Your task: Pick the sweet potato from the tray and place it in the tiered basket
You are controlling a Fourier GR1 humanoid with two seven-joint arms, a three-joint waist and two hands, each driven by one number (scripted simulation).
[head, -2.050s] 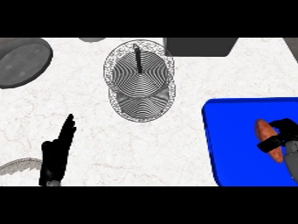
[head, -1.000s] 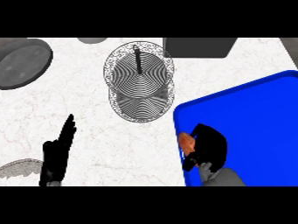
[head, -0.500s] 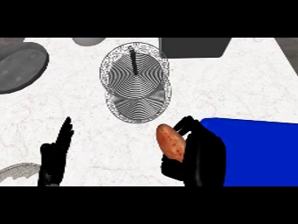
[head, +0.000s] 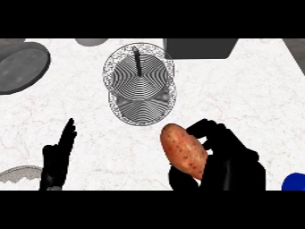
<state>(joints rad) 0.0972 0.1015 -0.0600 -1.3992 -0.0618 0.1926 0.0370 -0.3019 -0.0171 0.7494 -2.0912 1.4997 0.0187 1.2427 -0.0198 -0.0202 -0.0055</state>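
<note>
I see my right robot hand [head: 224, 163] clamped around the sweet potato [head: 183, 150], above the desk [head: 247, 103], at 5 o'clock from the tiered basket [head: 140, 85]. My left robot hand [head: 57, 159] rests with fingers together at 7 o'clock.

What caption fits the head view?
Right hand holds reddish-brown sweet potato near round wire tiered basket.
</note>
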